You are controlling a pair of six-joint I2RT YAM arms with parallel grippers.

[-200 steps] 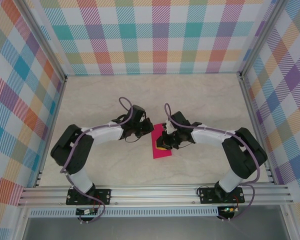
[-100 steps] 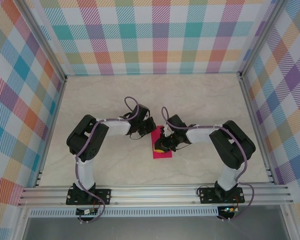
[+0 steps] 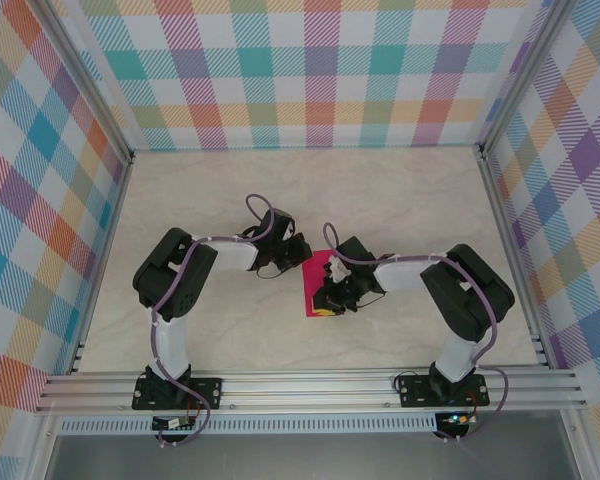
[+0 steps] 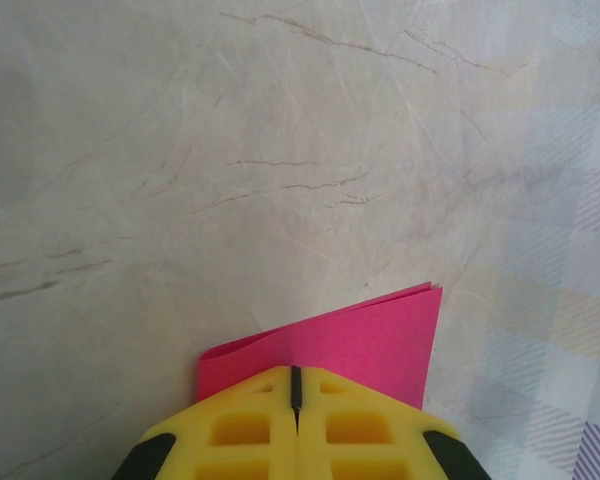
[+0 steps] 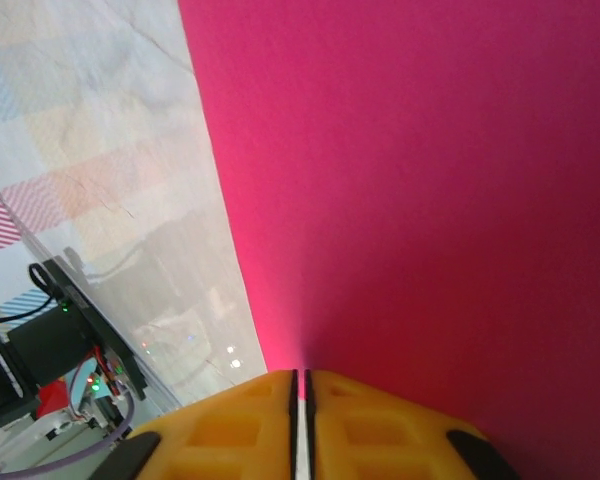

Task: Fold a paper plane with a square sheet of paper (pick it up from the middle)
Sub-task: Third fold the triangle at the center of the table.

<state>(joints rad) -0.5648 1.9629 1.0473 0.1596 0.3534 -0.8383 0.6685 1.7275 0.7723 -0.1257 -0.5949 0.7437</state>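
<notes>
A: Where is the square sheet of paper (image 4: 342, 345)?
B: Folded, flat on the table (image 4: 180, 150), just ahead of the left gripper (image 4: 295, 372), whose jaws are pressed together.
A: And the right gripper (image 5: 300, 378)?
B: Jaws nearly touching, a thin slit between them. The paper spreads ahead of them.

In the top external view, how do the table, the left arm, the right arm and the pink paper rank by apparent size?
Largest: the table.
Then the left arm and the right arm, alike, so unranked.
Smallest: the pink paper, partly covered.
</notes>
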